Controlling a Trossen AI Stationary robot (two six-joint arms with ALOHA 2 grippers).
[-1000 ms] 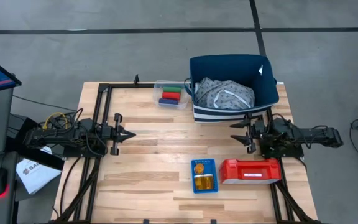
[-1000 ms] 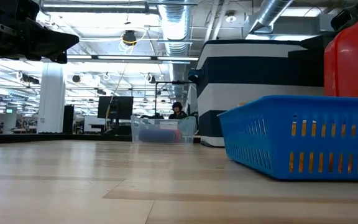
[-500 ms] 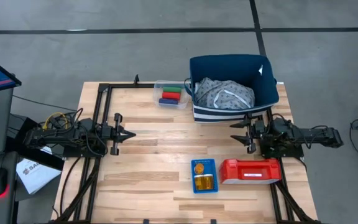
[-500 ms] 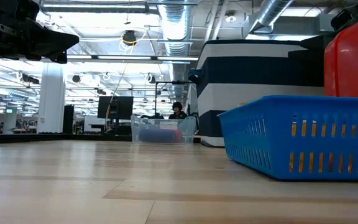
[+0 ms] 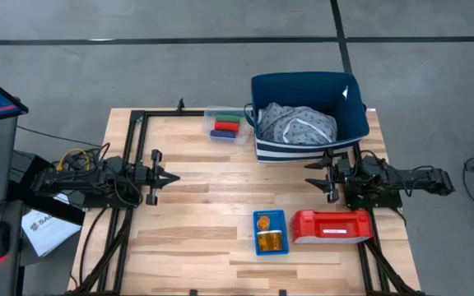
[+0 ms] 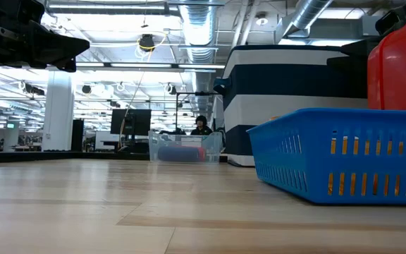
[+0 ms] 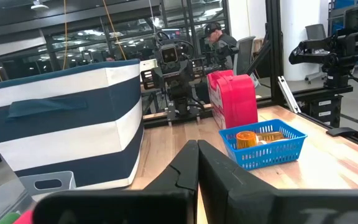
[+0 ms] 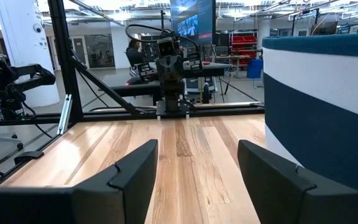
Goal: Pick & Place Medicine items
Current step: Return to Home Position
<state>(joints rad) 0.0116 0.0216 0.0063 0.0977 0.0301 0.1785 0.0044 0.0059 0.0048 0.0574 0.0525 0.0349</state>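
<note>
The orange pill bottles (image 5: 270, 240) with white caps lie in a small blue basket (image 5: 270, 217) on the table's near right part. In the left wrist view a pill bottle (image 7: 246, 138) shows inside it. My left gripper (image 5: 174, 176) hovers shut over the table's left side, pointing right, far from the basket; its fingers (image 7: 197, 146) meet at their tips. My right gripper (image 5: 309, 174) is open at the right side, just beyond the basket, pointing left, with a wide gap (image 8: 197, 146).
A red box (image 5: 332, 226) stands right of the basket. A blue-and-white striped bin (image 5: 307, 144) holding cloth sits at the far right. A clear tray (image 5: 227, 125) with green, blue and red blocks lies left of it. Bare wood (image 5: 220, 189) lies between the arms.
</note>
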